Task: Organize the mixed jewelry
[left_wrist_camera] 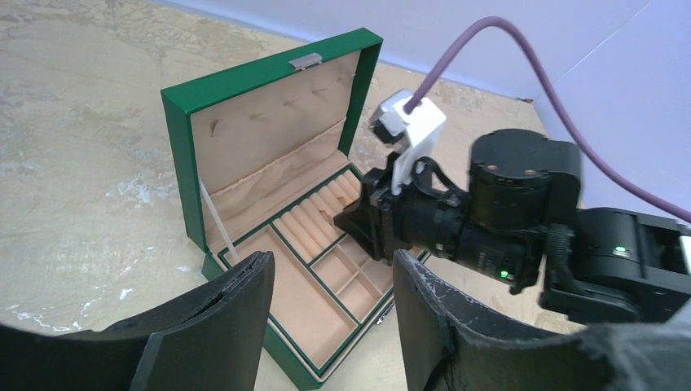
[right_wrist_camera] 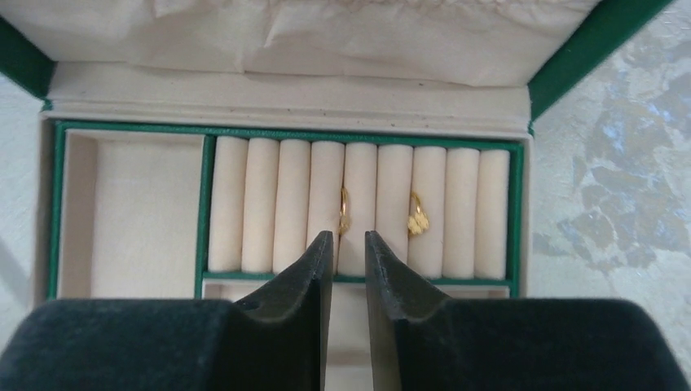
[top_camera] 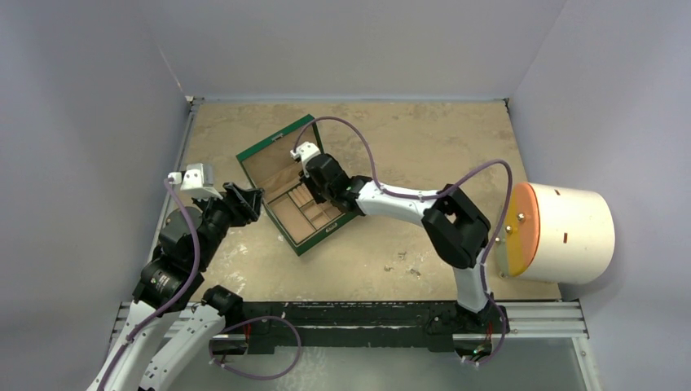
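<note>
The green box (top_camera: 259,145) lies open on the table, its tan lining and ring rolls showing. Two gold pieces of the mixed jewelry are tucked in the rolls: a thin ring (right_wrist_camera: 345,210) and a small clustered piece (right_wrist_camera: 418,216). My right gripper (right_wrist_camera: 349,236) hovers over the rolls, its tips just short of the thin ring, slightly open with nothing between the fingers. It also shows over the box in the top view as the right gripper (top_camera: 313,194). My left gripper (left_wrist_camera: 330,265) stands open and holds nothing, beside the box's left corner (top_camera: 244,199).
A white cylinder with an orange face (top_camera: 562,232) sits at the table's right edge. A few tiny specks (top_camera: 405,259) lie on the table right of the box, too small to identify. Grey walls enclose the table on three sides.
</note>
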Tool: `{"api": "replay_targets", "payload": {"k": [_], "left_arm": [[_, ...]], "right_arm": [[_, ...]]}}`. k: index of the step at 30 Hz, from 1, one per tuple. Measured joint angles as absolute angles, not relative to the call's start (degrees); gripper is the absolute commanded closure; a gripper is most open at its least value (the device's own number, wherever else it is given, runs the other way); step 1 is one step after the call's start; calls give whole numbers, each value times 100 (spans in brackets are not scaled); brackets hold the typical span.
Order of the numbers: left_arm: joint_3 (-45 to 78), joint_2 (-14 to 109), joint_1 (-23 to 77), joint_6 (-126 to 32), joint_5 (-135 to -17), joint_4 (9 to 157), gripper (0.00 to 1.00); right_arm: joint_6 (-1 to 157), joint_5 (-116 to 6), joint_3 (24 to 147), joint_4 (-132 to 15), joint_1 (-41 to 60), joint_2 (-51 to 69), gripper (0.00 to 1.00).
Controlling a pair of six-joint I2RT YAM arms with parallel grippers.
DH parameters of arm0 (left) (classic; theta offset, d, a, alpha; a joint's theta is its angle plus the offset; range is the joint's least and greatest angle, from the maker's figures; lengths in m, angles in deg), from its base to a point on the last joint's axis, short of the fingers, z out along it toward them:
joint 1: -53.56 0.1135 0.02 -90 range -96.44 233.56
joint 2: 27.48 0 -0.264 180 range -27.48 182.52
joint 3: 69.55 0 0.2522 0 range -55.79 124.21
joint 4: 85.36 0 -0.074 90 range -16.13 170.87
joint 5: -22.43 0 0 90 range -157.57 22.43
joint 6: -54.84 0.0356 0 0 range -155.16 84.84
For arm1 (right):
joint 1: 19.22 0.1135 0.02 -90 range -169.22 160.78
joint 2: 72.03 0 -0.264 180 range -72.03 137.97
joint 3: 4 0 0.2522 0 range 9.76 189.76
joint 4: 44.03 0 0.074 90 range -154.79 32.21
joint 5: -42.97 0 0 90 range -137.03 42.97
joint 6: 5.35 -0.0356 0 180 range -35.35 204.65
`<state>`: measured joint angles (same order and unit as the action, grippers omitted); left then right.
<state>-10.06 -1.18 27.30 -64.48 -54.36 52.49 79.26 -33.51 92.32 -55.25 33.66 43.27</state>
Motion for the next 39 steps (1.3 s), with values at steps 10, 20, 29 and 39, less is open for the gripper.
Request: {"api": "replay_targets", "payload": {"k": [10, 20, 29, 39], "left_arm": [[-1006, -100, 2732, -6448, -5433, 5249, 45], [-1006, -61, 2732, -6448, -5431, 5249, 45], [-1006, 72, 2732, -6448, -5433, 5247, 45], [-1006, 85, 2732, -6450, -5440, 5247, 45]], "right_arm": [[7515, -3273, 8220, -5704, 3366, 2463, 65], [6575, -2932, 6599, -6810, 3364, 338, 61], [5205, -3054, 5506, -7981, 3364, -1010, 61], [4278, -3343, 4874, -8506, 3364, -966, 64]]}}
